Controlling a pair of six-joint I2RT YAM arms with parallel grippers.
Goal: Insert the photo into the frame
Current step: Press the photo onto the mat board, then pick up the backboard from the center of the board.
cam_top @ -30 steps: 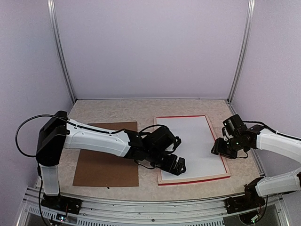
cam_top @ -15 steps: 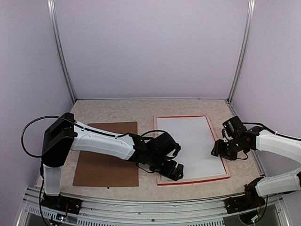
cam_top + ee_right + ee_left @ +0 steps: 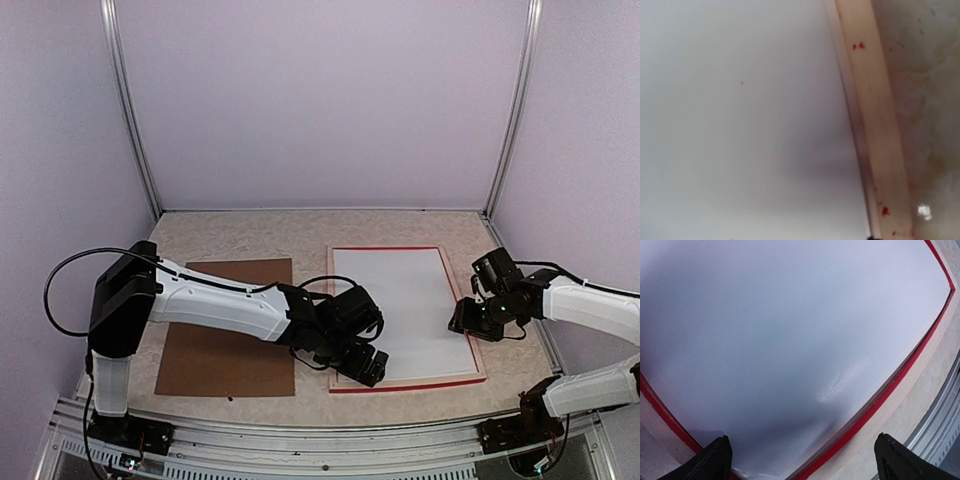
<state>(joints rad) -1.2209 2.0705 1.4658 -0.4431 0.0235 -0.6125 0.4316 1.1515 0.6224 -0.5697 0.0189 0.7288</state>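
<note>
Status: red-edged rectangular wooden frame (image 3: 430, 381) lies back-up on the tabletop, with a plain white sheet (image 3: 410, 300) seated inside, probably the photo face-down. Flat brown backing board (image 3: 230, 330) not fitted yet. Jaws of left gripper (image 3: 362, 367) wide apart, empty; right gripper (image 3: 468, 325) state cannot be told.

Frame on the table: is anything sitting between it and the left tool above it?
Nothing visible. The left tool, wide open, hangs directly over the frame's near left corner, above the white sheet lying inside it. The brown board lies off to the left, out of that path.

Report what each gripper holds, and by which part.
Left gripper: nothing, its fingers spread wide over the frame. Right gripper: at the frame's right edge; any hold cannot be told.
</note>
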